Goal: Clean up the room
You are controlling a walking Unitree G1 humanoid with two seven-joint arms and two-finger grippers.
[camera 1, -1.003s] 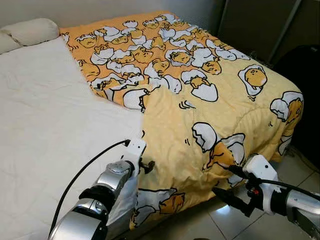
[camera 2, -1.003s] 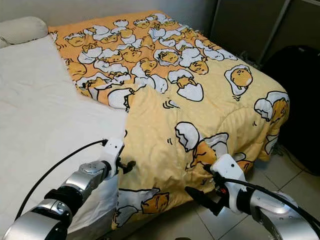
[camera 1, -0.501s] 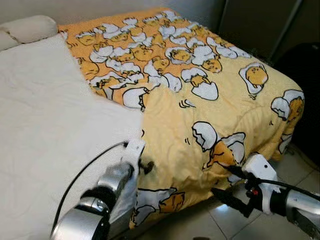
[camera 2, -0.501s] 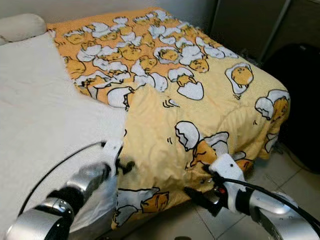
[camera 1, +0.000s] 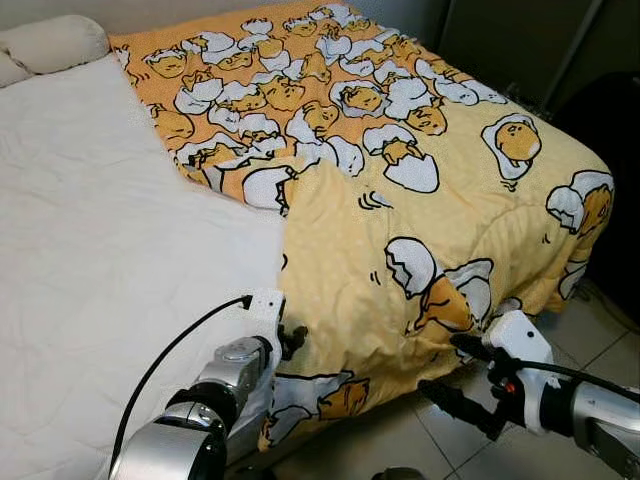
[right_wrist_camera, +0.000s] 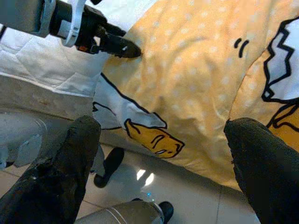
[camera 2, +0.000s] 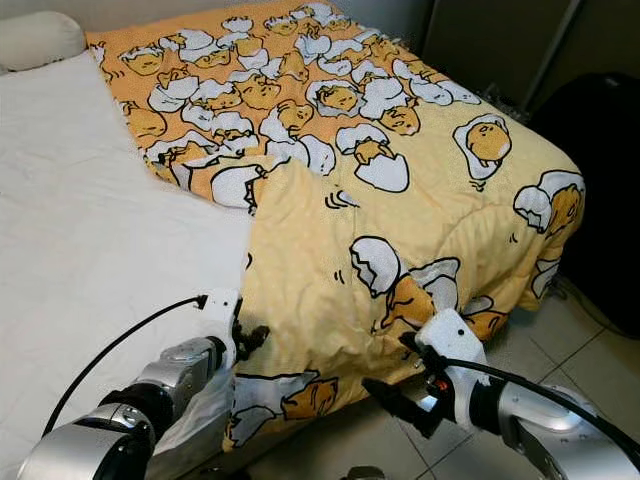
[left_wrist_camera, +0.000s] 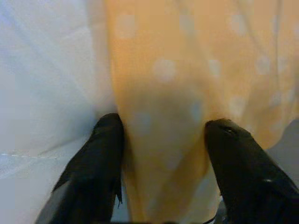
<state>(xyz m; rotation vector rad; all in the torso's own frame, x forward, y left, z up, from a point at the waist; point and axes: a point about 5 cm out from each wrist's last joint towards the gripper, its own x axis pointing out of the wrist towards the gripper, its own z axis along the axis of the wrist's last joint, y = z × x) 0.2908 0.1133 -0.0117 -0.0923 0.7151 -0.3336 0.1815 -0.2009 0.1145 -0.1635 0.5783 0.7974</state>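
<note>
Left wrist view, left gripper (left_wrist_camera: 161,140) jaws apart over yellow blanket (camera 1: 420,210) edge — right gripper (camera 1: 462,375) jaws apart, beside blanket's hanging edge.

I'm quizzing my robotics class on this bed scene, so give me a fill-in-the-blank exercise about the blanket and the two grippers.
1. The left gripper has its fingers apart over the edge of the ____ blanket.
2. The right gripper is ____, holding nothing, beside the bed's foot edge.
3. The blanket is printed with cartoon ____.
4. The uncovered side of the bed shows a ____ sheet.

Missing words: yellow; open; eggs; white
</note>
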